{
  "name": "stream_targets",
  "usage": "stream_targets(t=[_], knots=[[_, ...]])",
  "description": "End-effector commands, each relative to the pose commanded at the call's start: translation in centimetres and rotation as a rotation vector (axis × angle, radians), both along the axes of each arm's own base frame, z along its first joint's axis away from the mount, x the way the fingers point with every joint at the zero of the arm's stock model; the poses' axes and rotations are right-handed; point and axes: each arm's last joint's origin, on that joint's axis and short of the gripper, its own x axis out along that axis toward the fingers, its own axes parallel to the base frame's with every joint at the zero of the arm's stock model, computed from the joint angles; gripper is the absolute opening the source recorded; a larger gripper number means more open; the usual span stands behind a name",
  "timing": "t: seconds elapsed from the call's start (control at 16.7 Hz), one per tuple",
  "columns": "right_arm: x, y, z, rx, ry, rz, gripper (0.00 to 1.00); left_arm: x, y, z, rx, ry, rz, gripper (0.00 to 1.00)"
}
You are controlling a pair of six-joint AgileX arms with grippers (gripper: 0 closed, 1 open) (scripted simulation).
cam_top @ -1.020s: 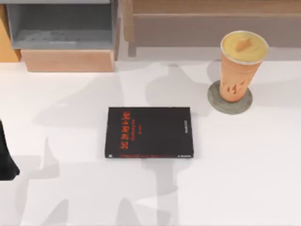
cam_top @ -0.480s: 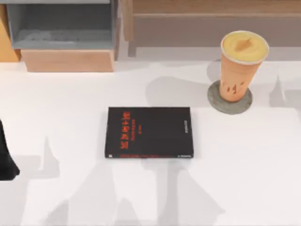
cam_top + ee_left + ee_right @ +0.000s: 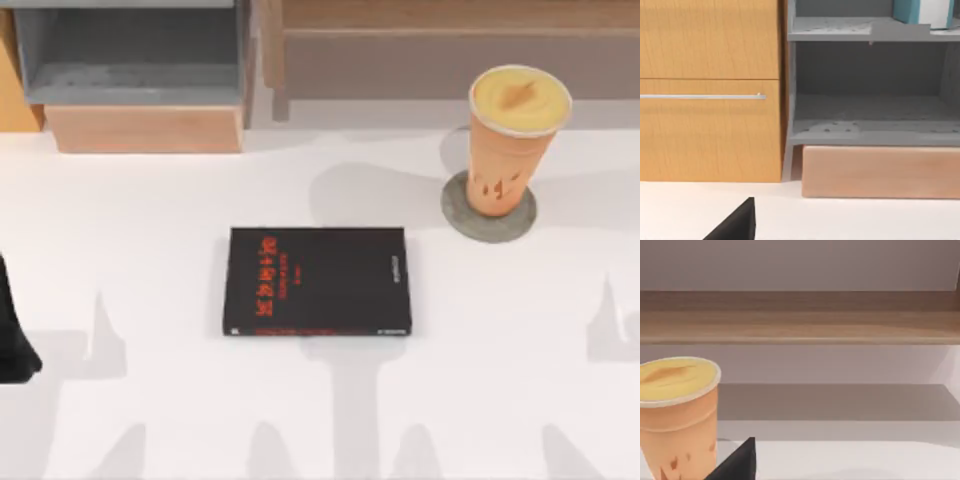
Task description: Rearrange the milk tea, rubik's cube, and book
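Left arm [image 3: 12, 330]: at the table's left edge, low over the white table [image 3: 520, 400]. Left gripper [image 3: 737, 224]: a dark wedge of it shows in the left wrist view; whether it is wide or narrow cannot be told, and nothing is seen in its hold.

Ahead of the left gripper: an orange wooden cabinet [image 3: 710, 130] with a thin metal handle [image 3: 702, 96], joined to a grey shelf unit [image 3: 135, 60] set on a pale wooden base [image 3: 145, 128]. Something teal and white is on the upper grey shelf, ahead of and above that gripper.

Black book with red lettering [image 3: 318, 281]: flat at mid-table, well apart from both grippers.

Milk tea [image 3: 512, 140]: upright on a grey round disc [image 3: 462, 215], close ahead of the right gripper [image 3: 737, 461]. Opening of that gripper cannot be told; it holds nothing visible. Behind the cup, a long wooden shelf [image 3: 840, 317]
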Motion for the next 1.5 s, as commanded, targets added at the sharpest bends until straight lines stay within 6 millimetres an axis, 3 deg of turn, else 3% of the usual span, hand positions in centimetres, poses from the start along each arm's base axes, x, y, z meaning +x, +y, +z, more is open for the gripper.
stream_targets(t=[0.24, 0.66, 0.84, 1.02, 1.14, 1.26, 1.5], knots=[[-0.3, 0.2, -3.1, 0.000, -0.002, 0.002, 1.00, 0.0, 0.0, 0.0, 0.000, 0.000, 0.000, 1.00], [-0.3, 0.2, -3.2, 0.000, -0.002, 0.003, 1.00, 0.0, 0.0, 0.3, -0.001, -0.005, -0.002, 1.00], [-0.3, 0.2, -3.2, 0.000, -0.002, 0.003, 1.00, 0.2, -0.2, 3.0, -0.005, -0.045, -0.013, 1.00], [-0.3, 0.2, -3.2, 0.000, -0.002, 0.003, 1.00, 1.3, -0.6, 7.5, -0.014, -0.086, -0.019, 1.00], [-0.3, 0.2, -3.2, 0.000, -0.002, 0.003, 1.00, 3.3, -0.9, 10.6, -0.020, -0.095, -0.019, 1.00], [-0.3, 0.2, -3.2, 0.000, -0.002, 0.003, 1.00, 6.6, -1.6, 13.2, -0.024, -0.081, -0.018, 1.00], [-0.3, 0.2, -3.2, 0.000, -0.002, 0.003, 1.00, 15.7, -3.9, 15.2, -0.025, -0.027, -0.013, 1.00]])
